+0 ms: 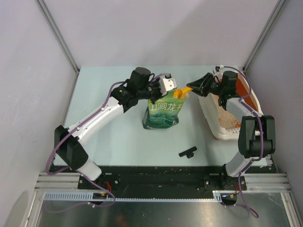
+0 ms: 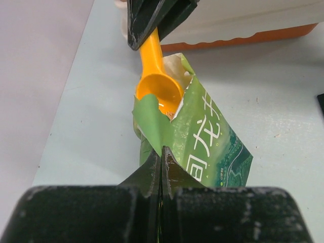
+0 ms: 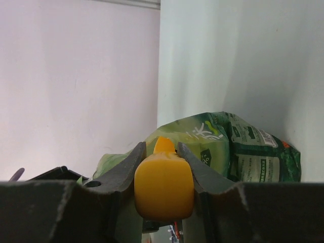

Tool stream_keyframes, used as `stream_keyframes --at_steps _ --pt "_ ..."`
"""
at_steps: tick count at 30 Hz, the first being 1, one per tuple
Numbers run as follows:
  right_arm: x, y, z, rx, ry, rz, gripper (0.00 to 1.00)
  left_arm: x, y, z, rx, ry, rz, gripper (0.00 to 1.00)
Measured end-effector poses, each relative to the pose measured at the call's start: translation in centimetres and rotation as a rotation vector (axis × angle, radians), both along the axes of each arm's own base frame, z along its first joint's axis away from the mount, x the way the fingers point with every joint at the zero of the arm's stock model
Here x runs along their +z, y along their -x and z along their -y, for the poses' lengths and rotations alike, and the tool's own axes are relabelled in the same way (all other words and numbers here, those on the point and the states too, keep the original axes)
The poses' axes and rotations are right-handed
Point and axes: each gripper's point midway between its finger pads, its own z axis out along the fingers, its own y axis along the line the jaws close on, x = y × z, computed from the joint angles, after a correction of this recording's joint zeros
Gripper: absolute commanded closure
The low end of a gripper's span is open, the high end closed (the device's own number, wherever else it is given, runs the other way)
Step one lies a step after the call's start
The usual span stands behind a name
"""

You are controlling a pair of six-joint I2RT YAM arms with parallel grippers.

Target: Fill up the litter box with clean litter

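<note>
1. While the litter box [image 1: 207, 113] is lying along the right side of the table [image 1: 109, 132], running near to far, a patch of clean litter [image 1: 229, 120] is showing at its near end. The orange floor is lying bare farther back, so the fill is looking only partly done.
2. The green litter bag [image 1: 163, 113] is standing mid-table, just left of the box, with its torn top gaping. The left gripper [image 2: 161, 157] is pressing its fingers together on the torn edge, pinching it so the mouth is staying open.
3. The right gripper [image 3: 161, 147] is pinching the handle of the orange scoop [image 2: 159, 88]. The scoop's bowl is hanging at the bag's mouth and looking empty in the left wrist view.
4. Loading the scoop is seemingly the step in hand. The next move is calling for pushing the bowl down into the bag, lifting it level, carrying it right over the box's white wall and tipping it there.
5. A small black part [image 1: 187, 152] is lying on the near side of the table, well apart from the rest.
</note>
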Motion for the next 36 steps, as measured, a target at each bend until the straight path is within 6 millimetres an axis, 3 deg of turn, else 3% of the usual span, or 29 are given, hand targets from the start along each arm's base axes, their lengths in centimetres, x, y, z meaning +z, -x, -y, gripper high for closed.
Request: stream_keyframes --at_steps 7,23,36 --pt "1.4 0.1 1.3 -0.013 -0.018 0.021 1.00 0.0 -0.1 0.0 -0.002 -0.006 0.010 1.00" --pt "3.0 -0.3 6.4 -0.062 -0.111 -0.009 1.00 0.4 -0.3 0.0 -0.003 -0.018 0.042 1.00" --pt "2.9 0.4 7.0 -0.057 -0.170 -0.010 1.00 0.3 -0.4 0.1 -0.003 -0.021 0.039 1.00"
